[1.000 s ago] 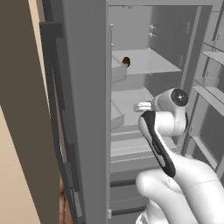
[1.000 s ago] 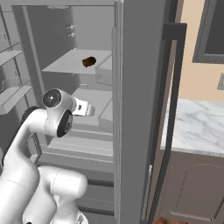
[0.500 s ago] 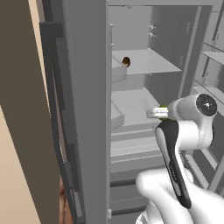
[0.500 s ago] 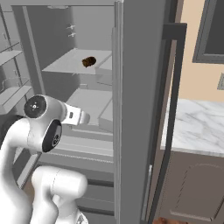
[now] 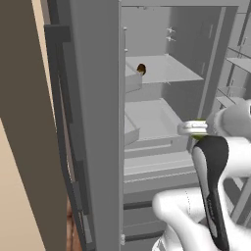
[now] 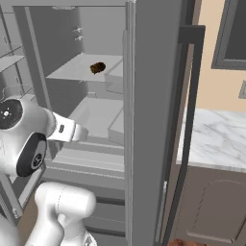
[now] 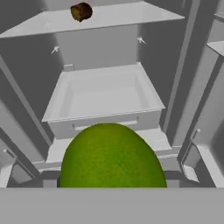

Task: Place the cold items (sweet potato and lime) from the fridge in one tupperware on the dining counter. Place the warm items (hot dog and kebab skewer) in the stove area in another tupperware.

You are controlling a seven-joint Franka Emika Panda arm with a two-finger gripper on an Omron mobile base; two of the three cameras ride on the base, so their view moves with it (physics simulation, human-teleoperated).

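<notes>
Fridge [image 6: 153, 96] door open, arm in front of the pale shelves. Gripper [image 5: 192, 128] w/ lime [image 7: 112, 157] clamped between the jaws; in hand view the green fruit bulks large at the bottom, just in front of the drawer [image 7: 103, 98]. In left base view a sliver of green shows by the gripper. Sweet potato [image 6: 97, 67] sits on upper shelf [image 7: 131, 15], near its front edge, well apart from the lime. Marble dining counter [image 6: 218, 139] off to fridge's right.
</notes>
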